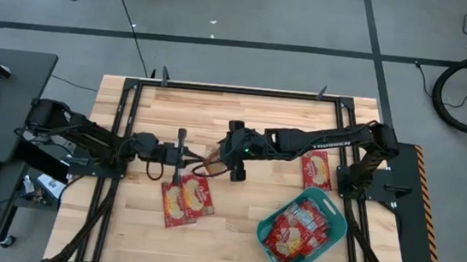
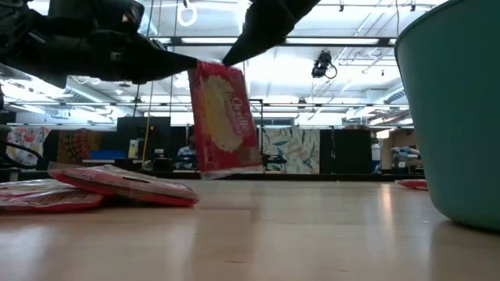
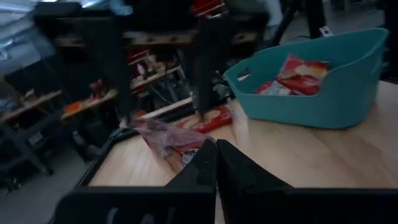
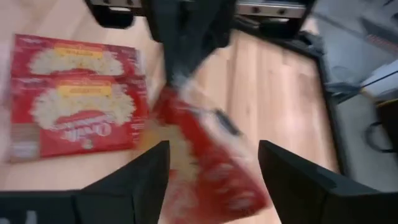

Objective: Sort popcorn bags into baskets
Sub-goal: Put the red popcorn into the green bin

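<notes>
A red popcorn bag [image 1: 211,161] hangs in the air between my two grippers, upright in the low view [image 2: 223,117]. My left gripper [image 1: 181,153] reaches in from the left and is shut on it. My right gripper [image 4: 214,168] is open, its fingers standing on either side of the bag [image 4: 205,162] without plainly touching it. Two more bags [image 1: 186,199] lie flat on the table near the front, and one [image 1: 317,168] lies to the right. The teal basket [image 1: 265,233] sits at front right with several bags [image 1: 297,232] inside. My left gripper pinches the hanging bag between its two shut fingers at the upper corner [image 2: 195,69], seen as an edge [image 3: 186,149] in the left wrist view. The fingers come level from the table's left. The bag hangs below them, slightly tilted, lifted clear of the table.
The basket wall [image 2: 457,109] fills the right of the low view. The two flat bags [image 2: 117,183] lie just left of the hanging one. Bare wood lies between the flat bags and the basket. A black frame runs around the table edges.
</notes>
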Tool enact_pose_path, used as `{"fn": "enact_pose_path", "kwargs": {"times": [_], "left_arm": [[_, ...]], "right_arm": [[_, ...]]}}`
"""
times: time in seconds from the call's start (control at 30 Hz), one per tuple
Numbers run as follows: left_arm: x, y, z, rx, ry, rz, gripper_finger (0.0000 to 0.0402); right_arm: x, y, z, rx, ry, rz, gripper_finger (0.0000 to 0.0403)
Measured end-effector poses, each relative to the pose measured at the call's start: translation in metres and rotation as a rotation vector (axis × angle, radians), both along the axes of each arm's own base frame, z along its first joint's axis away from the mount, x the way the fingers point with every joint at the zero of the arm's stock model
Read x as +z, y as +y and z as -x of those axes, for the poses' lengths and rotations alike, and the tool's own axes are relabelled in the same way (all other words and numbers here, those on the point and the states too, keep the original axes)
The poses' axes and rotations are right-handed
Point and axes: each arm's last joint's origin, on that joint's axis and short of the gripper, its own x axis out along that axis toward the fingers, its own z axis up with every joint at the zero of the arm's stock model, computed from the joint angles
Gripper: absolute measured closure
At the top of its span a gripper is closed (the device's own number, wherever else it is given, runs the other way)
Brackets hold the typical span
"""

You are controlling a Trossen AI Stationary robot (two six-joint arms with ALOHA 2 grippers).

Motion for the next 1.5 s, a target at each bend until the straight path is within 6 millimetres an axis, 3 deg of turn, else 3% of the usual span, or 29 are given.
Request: {"fn": "enact_pose_path", "kwargs": {"times": [0.17, 0.4, 0.7, 0.83, 1.1, 1.5], "left_arm": [[0.001, -0.005, 0.0, -0.025, -0.014, -0.056, 0.0398], [0.01, -0.005, 0.001, -0.02, -0.105, -0.076, 0.0398], [0.013, -0.004, 0.001, 0.007, -0.139, -0.046, 0.0394], [0.018, -0.001, 0.003, 0.073, -0.177, 0.062, 0.036], [0.026, 0.004, 0.008, 0.073, -0.193, 0.273, 0.0274], [0.041, 0.012, 0.025, 0.025, -0.179, 0.4, 0.0276]], "right_arm": [[0.001, 0.001, 0.0, 0.032, 0.014, 0.114, 0.0155], [-0.006, -0.004, 0.001, 0.052, 0.051, -0.039, 0.0188], [-0.006, -0.005, 0.001, 0.042, 0.045, -0.075, 0.0312], [-0.006, -0.004, 0.002, 0.041, 0.056, -0.078, 0.0377], [0.001, 0.006, 0.024, -0.06, 0.16, -0.084, 0.0366], [0.03, 0.036, 0.068, -0.248, 0.192, -0.308, 0.037]]}}
